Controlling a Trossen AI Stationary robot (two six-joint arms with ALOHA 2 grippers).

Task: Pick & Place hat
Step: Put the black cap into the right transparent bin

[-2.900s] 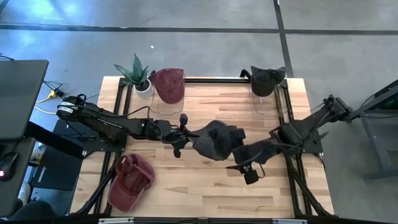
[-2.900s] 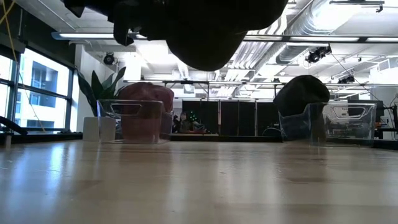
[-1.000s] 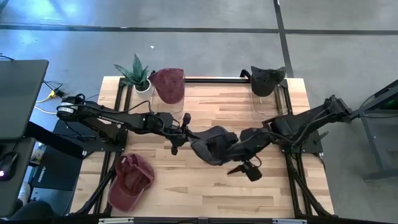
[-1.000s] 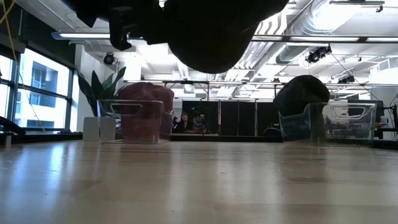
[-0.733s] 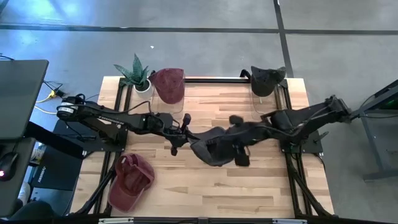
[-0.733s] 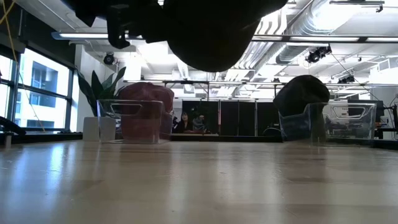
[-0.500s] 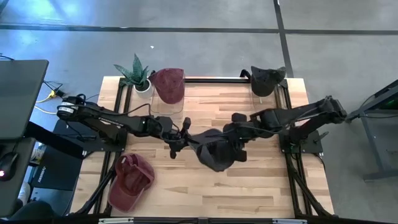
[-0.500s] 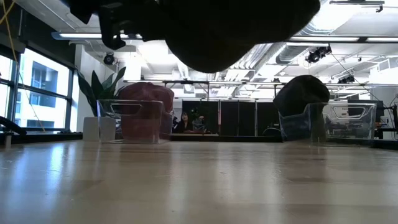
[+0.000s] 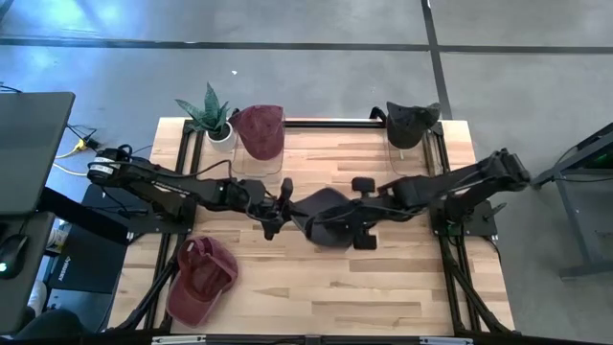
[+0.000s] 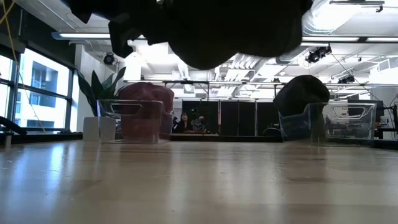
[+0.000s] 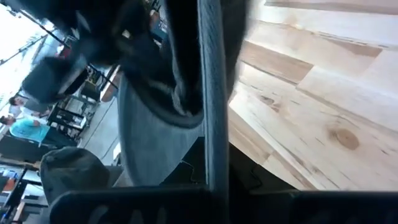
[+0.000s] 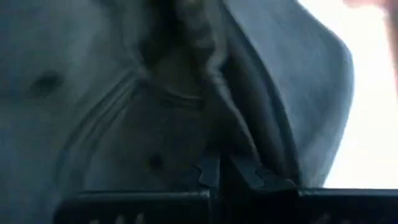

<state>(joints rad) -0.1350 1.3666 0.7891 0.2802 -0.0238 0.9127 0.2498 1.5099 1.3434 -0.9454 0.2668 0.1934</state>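
- Mid-task, handover stage by the look of it: dark grey hat (image 9: 324,217) held up over the middle of the table (image 9: 316,287), clear of the wood, as the low view confirms.
- Left gripper (image 9: 283,206) clamped tight on the hat's left edge; fabric pinched between the fingers in the left wrist view.
- Right gripper (image 9: 364,213) closed on the hat's right side; hat cloth bunched right at the fingertips in the right wrist view.
- So: both pincers shut on one hat, slung between them.
- Elsewhere: maroon hat (image 9: 261,129) sitting in the clear bin (image 10: 135,120) at the back left, beside the potted plant (image 9: 211,115); another dark hat (image 9: 410,123) in the clear bin (image 10: 348,121) at the back right; a second maroon hat (image 9: 201,278) lying on the front left corner, not yet moved.
- Judged destination: back-right bin, matching by colour; not certain.
- Next move, likely: a fresh grip by the right gripper, release by the left, then a carry by the right arm toward that bin.
- Needs: firm right-side hold before the left lets go; enough lift to clear the bin wall.
- Risk: soft cloth sagging or slipping once held from one side only.
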